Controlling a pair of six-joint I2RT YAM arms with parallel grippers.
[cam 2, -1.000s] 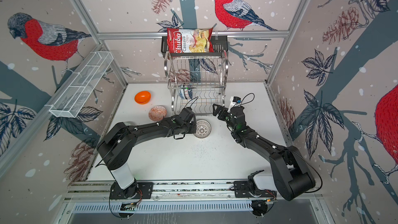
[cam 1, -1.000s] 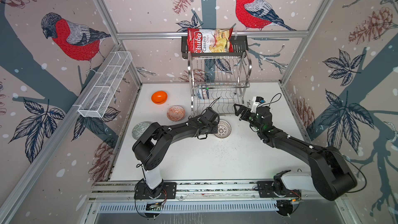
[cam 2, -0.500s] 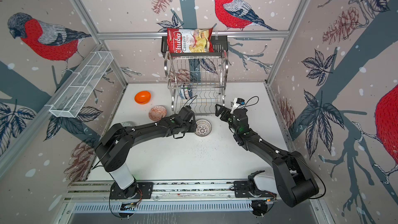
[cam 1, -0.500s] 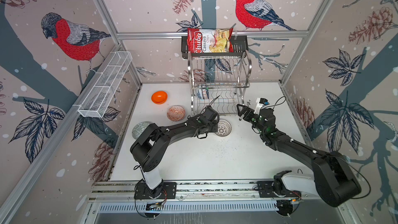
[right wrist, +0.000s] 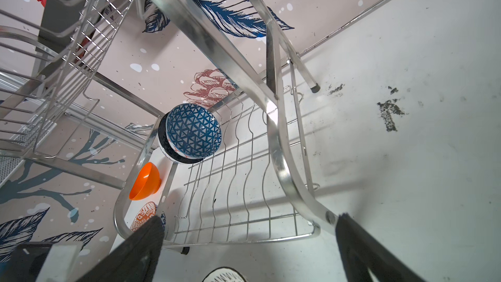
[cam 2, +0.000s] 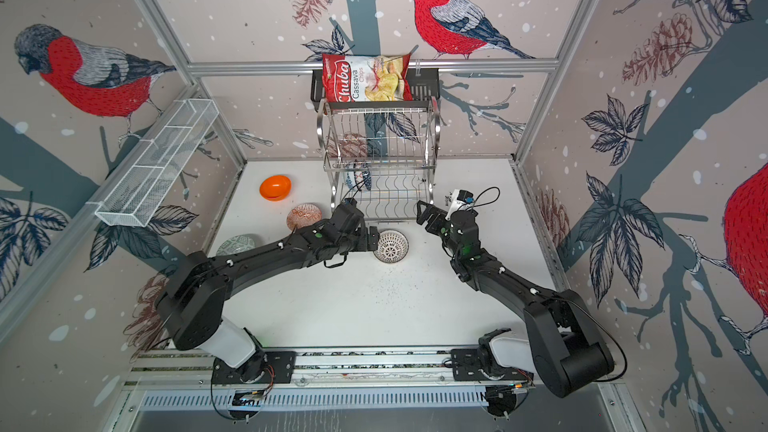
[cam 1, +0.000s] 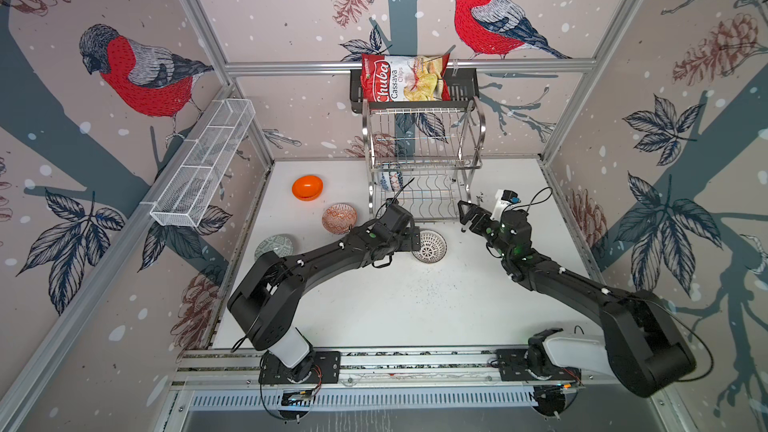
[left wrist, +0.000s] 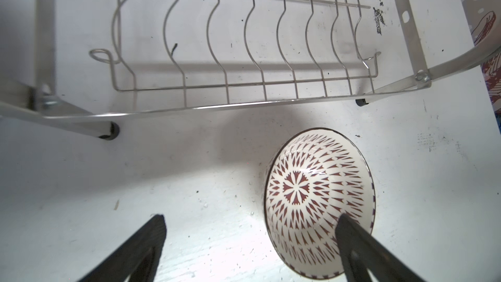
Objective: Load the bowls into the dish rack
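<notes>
The steel dish rack [cam 1: 424, 147] stands at the back of the table. In its lower tier a blue triangle bowl [right wrist: 193, 131] leans on another bowl [right wrist: 166, 147]. On the table lie the orange bowl [cam 1: 307, 187], the red-white bowl [cam 1: 339, 218], the grey-green bowl [cam 1: 274, 246] and the dotted white bowl [cam 1: 429, 246]. My left gripper [left wrist: 250, 219] is open beside the dotted bowl [left wrist: 311, 185]; one finger reaches over its inside, the near rim between the jaws. My right gripper [right wrist: 249, 219] hangs open and empty at the rack's front right corner [cam 1: 465, 211].
A long white mesh basket [cam 1: 203, 168] hangs on the left wall. A chips bag [cam 1: 405, 78] sits on the black shelf [cam 1: 463, 89] above the rack. The cell's walls close in the table on three sides.
My left jaws have gone from shut to wide open at the dotted bowl, which stays where it was on the table. The right arm has barely shifted.
</notes>
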